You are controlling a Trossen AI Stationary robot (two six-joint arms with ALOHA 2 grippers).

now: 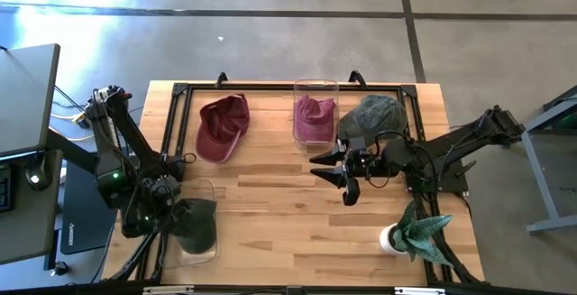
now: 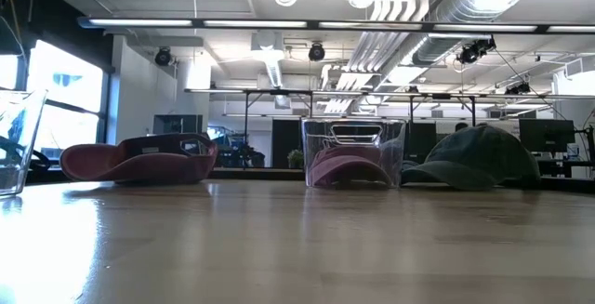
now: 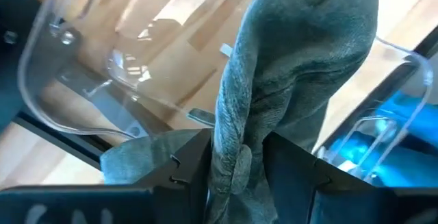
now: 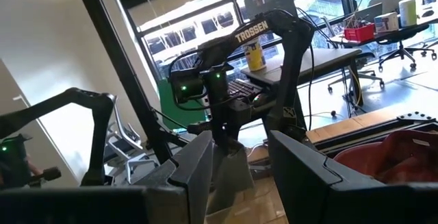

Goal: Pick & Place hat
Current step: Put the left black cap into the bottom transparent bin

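Note:
A dark green hat (image 1: 200,221) (image 3: 301,53) hangs from my left gripper (image 1: 175,210) (image 3: 237,150) inside a clear bin (image 1: 204,253) (image 3: 75,80) at the table's near left corner. My right gripper (image 1: 335,176) (image 4: 239,157) is open, held above the table's middle right and pointing toward the left arm; it touches nothing. A maroon hat (image 1: 222,125) (image 2: 139,159) lies on the table at far left. Another maroon hat (image 1: 313,115) (image 2: 349,166) sits in a clear bin (image 1: 315,86) (image 2: 395,151) at the far middle. A second dark green hat (image 1: 375,115) (image 2: 476,159) lies beside that bin. My left gripper pinches a bunched fold of the dark green hat's cloth (image 3: 233,125) between its two fingers (image 3: 188,162), several layers thick. It comes from above, slanting down into the clear bin. The hat hangs ahead of the fingers inside the bin; whether it rests on the bin's floor cannot be told.
A small potted plant with green leaves (image 1: 416,230) stands at the table's near right. A black frame (image 1: 270,87) runs along the table's far edge and sides. Bare wood (image 1: 279,214) lies in the table's middle and near part.

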